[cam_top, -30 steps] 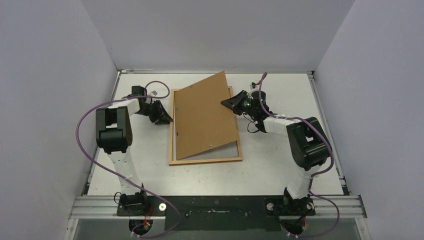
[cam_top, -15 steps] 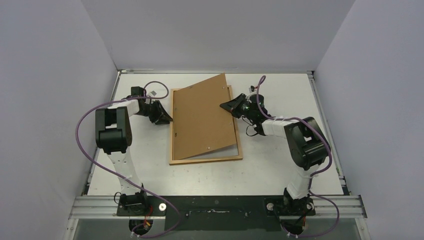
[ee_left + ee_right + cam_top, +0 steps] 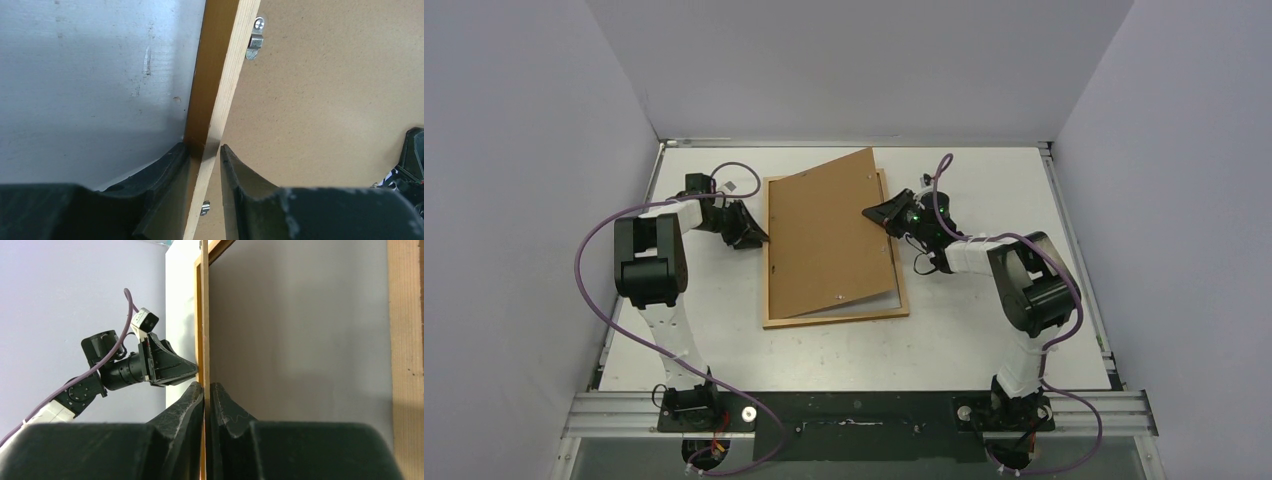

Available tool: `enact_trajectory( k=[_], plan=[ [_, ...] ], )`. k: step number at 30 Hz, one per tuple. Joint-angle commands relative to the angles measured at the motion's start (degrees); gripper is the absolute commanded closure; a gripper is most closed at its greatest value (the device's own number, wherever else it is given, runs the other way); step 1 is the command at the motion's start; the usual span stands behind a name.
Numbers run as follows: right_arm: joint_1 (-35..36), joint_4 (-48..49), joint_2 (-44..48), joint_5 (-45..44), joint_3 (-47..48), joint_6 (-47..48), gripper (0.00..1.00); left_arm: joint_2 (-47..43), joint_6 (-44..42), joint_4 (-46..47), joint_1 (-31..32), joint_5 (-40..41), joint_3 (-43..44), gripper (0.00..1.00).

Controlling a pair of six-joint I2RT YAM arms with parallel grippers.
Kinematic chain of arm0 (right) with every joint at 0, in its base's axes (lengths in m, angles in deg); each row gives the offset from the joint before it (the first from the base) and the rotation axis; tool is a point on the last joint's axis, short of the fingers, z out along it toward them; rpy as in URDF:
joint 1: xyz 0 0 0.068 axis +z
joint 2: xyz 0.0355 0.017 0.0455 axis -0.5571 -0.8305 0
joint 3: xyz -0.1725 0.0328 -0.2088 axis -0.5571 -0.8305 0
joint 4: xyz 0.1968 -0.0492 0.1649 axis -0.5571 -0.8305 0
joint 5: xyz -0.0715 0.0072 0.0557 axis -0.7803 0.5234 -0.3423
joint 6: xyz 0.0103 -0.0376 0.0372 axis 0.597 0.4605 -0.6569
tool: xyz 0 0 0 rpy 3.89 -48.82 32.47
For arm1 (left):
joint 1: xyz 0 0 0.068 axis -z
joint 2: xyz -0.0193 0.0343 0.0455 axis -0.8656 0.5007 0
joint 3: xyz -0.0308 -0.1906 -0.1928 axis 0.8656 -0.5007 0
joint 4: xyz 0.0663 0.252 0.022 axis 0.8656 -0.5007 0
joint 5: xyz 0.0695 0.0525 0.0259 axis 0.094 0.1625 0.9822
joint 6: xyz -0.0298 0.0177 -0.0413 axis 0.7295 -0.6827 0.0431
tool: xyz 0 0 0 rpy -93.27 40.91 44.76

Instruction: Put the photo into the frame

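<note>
We see the backing panel (image 3: 829, 235), pinched at its right edge by the right gripper (image 3: 871, 212), has sunk closer onto the frame (image 3: 834, 320) at mid-picture, whose left rail the left gripper (image 3: 762, 240) clamps; the photo is hidden, presumably underneath, so closing seems near.

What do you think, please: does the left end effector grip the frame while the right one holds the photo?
Not quite: the right wrist view shows the right end effector pinching the edge of the brown backing panel instead. The left end effector does grip the frame.
</note>
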Motion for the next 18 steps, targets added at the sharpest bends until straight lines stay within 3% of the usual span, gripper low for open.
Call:
enact_trajectory(
  k=[1, 8, 18],
  plan=[
    [2.1, -1.9, 1.1, 1.9, 0.6, 3.5, 0.89, -2.7, 0.2, 1.2, 0.5, -0.7, -0.2, 0.72],
    [1.9, -12.5, 3.0, 1.9, 4.1, 10.0, 0.80, -2.9, 0.1, 0.5, 0.3, -0.4, 0.4, 0.68],
    [1.3, -26.7, 5.2, 1.1, 9.4, 17.8, 0.47, -3.3, -0.5, -1.3, 0.0, 0.7, 1.6, 0.59]
  ],
)
